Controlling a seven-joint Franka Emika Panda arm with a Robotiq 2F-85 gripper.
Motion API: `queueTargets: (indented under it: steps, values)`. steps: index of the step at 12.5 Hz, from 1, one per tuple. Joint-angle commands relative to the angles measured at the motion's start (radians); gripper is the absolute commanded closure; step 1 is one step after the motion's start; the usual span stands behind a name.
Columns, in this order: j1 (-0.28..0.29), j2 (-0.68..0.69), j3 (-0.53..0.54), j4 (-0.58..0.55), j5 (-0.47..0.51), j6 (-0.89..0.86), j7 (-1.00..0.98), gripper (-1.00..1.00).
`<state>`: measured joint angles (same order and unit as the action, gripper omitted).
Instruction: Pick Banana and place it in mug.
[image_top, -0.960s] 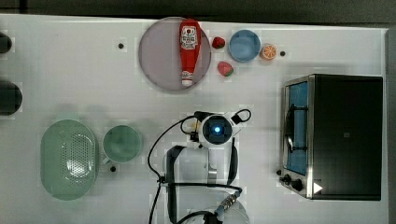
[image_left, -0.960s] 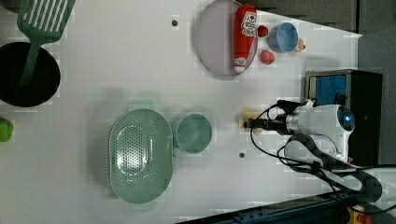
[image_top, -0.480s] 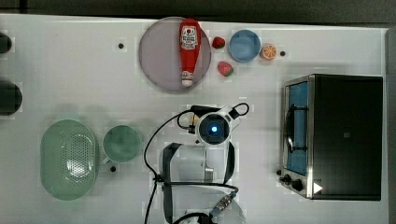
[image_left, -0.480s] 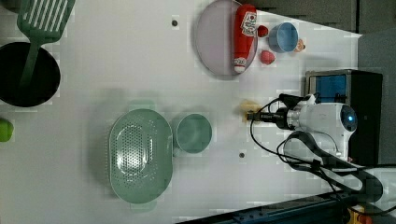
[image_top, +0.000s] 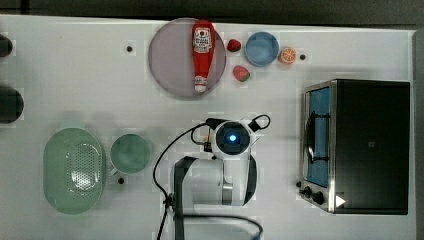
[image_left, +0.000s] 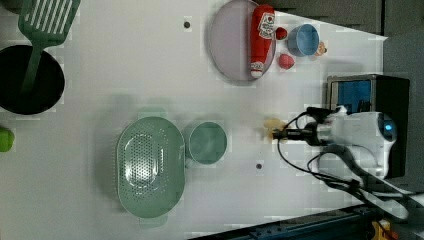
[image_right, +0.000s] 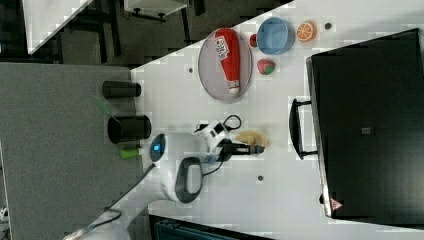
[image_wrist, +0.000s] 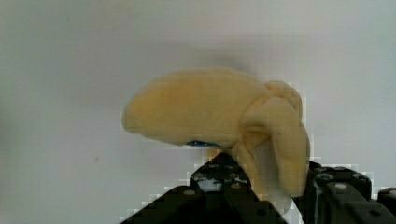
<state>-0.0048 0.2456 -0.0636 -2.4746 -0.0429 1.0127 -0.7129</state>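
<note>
Near the black toaster oven (image_left: 367, 95), the black gripper (image_wrist: 261, 186) has closed from wide open onto the soft pale-yellow banana (image_wrist: 219, 116) (pinched at its folded end); next comes carrying it to the round sage-green mug (image_left: 207, 142), well apart on the left view's left.

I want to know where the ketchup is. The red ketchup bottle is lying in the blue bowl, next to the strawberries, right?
Not quite. The top view shows the red ketchup bottle lying on the round grey plate, not in the blue bowl. The strawberries do sit next to it, between plate and bowl.
</note>
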Motion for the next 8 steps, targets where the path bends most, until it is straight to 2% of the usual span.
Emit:
queueTargets:
  steps: [1,5,8]
  values:
    - [-0.009,-0.229,-0.017,0.081,0.02,-0.162,-0.033,0.38]
    - [-0.008,-0.435,-0.024,0.185,0.02,-0.481,-0.032,0.38]
    - [-0.004,-0.517,-0.019,0.3,0.02,-0.684,-0.016,0.38]
